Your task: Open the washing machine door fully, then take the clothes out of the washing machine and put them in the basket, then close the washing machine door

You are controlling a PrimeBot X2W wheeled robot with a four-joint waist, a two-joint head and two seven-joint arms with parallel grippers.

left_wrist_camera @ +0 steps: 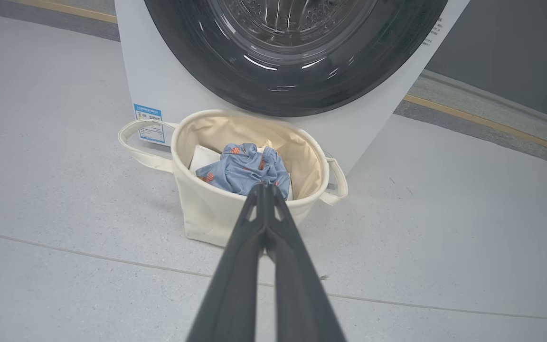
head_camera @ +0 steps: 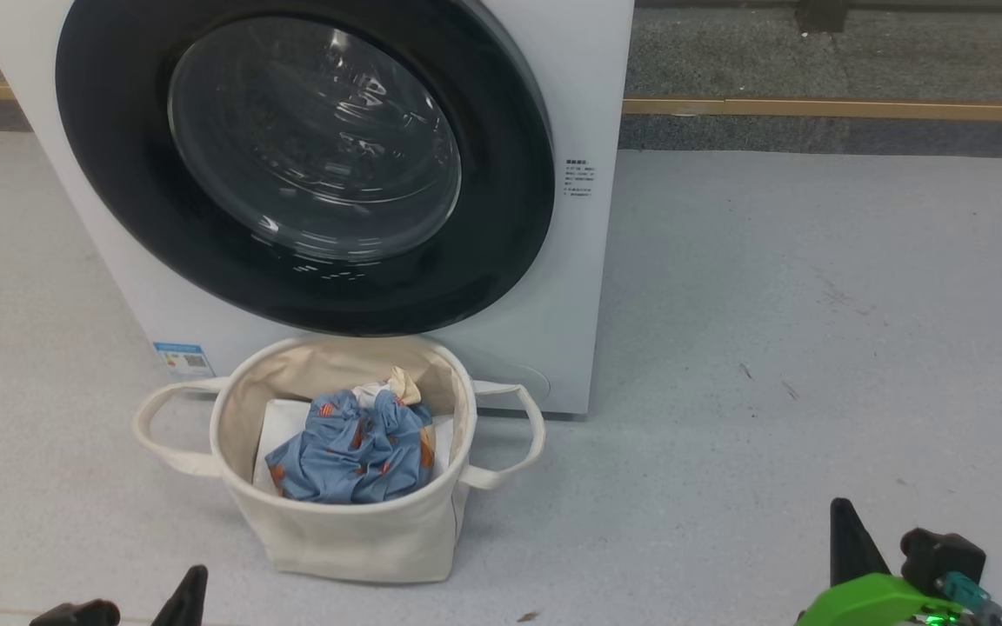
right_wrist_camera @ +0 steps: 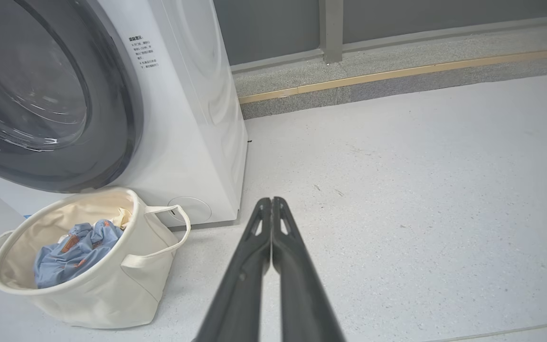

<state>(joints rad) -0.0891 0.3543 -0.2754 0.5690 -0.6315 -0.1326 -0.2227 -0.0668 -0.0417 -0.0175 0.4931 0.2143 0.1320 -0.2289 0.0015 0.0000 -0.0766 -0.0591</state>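
The white washing machine (head_camera: 571, 78) (right_wrist_camera: 193, 142) stands ahead with its black-rimmed round door (head_camera: 310, 165) (left_wrist_camera: 297, 52) (right_wrist_camera: 31, 95) flush against the front. Right below the door sits the cream basket (head_camera: 353, 539) (left_wrist_camera: 207, 209) (right_wrist_camera: 102, 294). Inside it lie the clothes (head_camera: 353, 448) (left_wrist_camera: 242, 168) (right_wrist_camera: 71, 254), blue fabric with orange motifs and a cream piece on top. My left gripper (left_wrist_camera: 265, 186) (head_camera: 192, 574) is shut and empty, hanging near the basket's front. My right gripper (right_wrist_camera: 271, 200) (head_camera: 845, 509) is shut and empty over bare floor to the basket's right.
Pale grey floor (head_camera: 814, 348) spreads to the right of the machine. A raised grey kerb with a yellow strip (head_camera: 840, 109) (right_wrist_camera: 397, 73) runs along the back. A blue label (head_camera: 181, 358) marks the machine's lower left corner.
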